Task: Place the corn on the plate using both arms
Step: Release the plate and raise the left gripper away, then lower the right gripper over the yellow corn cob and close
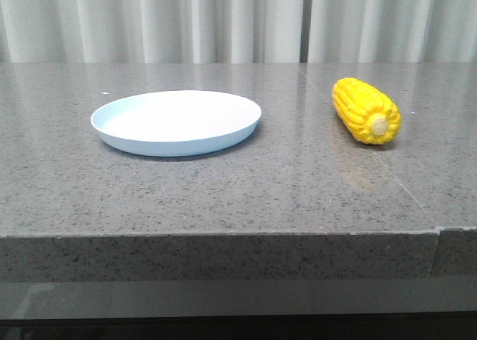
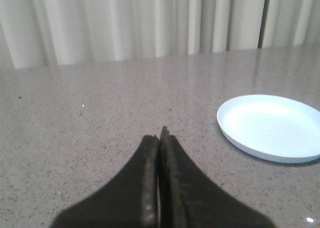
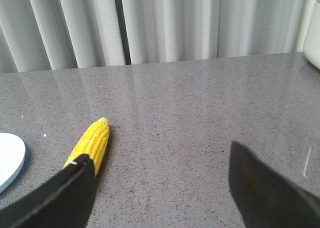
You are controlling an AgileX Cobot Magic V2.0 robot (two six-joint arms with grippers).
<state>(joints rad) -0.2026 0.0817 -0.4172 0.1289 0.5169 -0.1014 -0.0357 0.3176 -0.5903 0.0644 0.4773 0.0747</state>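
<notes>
Two sets of jaws: the left gripper [image 2: 160, 138] is pressed together, the plate [image 2: 272, 128] well beyond it; the right gripper [image 3: 160, 188] is spread wide, the corn [image 3: 92, 144] just past one finger on bare surface [image 3: 200, 118].

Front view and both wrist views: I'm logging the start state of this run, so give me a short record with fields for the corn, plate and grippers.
corn: corn cob lying on the granite table, right of the plate, pale stub end toward the camera
plate: pale blue plate, bare, apart from the corn
left gripper: left gripper shut, holding nothing, plate off to its side
right gripper: right gripper open, corn ahead near one finger, not gripped
task state: corn not yet on plate
</notes>
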